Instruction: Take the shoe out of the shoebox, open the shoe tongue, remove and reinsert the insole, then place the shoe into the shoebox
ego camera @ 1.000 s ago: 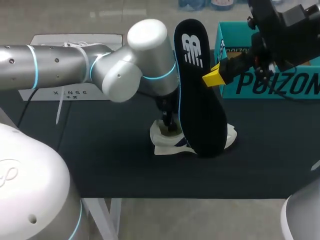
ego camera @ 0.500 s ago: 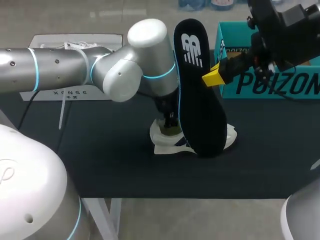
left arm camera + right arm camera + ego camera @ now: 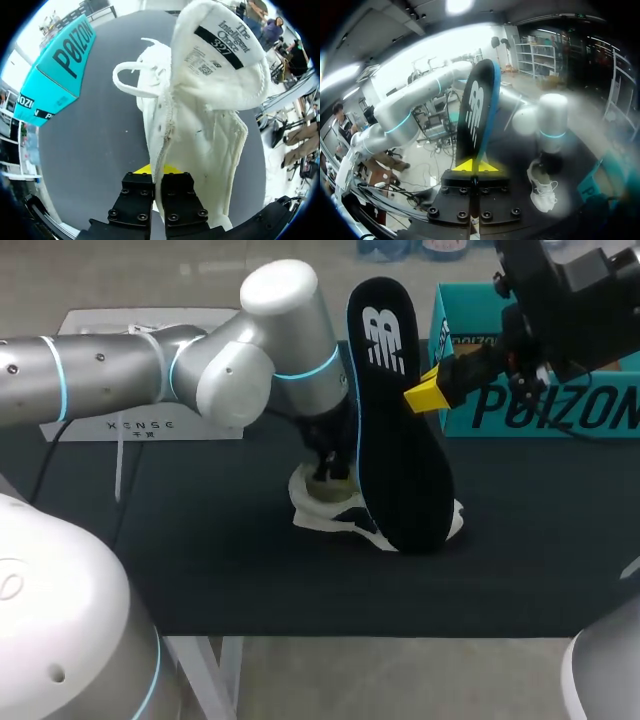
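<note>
The shoe [image 3: 318, 512] is seen near the middle of the tabletop [image 3: 200, 570], a little toward its front edge, with the tongue [image 3: 225, 50] folded back so that the mouth is laid open. The insole [image 3: 395, 440] is already out. It is held upright high in the air, well clear of the shoe, and is pinched at one edge by the closed right gripper [image 3: 430, 392]. The left gripper [image 3: 159, 172] is closed on the eyelet edge of the shoe's upper, by which the shoe is steadied. The shoebox [image 3: 540, 405] stands at the far right corner, apart from the shoe.

The step in hand is judged to be reinsertion. Next, the insole's lower end must be steered into the open mouth and slid forward while the upper is held apart.
</note>
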Robot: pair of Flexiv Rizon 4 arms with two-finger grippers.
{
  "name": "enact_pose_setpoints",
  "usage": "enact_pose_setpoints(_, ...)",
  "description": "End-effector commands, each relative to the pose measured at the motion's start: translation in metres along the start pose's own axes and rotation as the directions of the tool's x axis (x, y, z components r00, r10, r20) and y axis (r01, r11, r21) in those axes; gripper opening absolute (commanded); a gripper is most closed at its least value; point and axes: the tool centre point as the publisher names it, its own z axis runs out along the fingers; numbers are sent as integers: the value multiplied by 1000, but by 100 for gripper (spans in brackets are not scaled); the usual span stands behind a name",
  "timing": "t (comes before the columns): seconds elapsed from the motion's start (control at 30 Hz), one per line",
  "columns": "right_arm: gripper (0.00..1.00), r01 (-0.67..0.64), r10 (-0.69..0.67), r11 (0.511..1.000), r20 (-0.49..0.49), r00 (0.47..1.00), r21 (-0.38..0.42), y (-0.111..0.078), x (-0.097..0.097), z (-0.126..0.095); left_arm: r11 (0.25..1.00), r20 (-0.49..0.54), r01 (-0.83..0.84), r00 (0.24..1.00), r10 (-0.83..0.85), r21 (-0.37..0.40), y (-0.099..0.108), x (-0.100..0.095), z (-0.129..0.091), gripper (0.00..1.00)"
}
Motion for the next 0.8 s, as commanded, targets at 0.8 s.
enact_pose_setpoints(0.8, 0, -2, 2, 1000, -1, 1000, 4, 2, -1, 1, 395, -35, -919, 394, 919, 23, -26, -13, -75, 0)
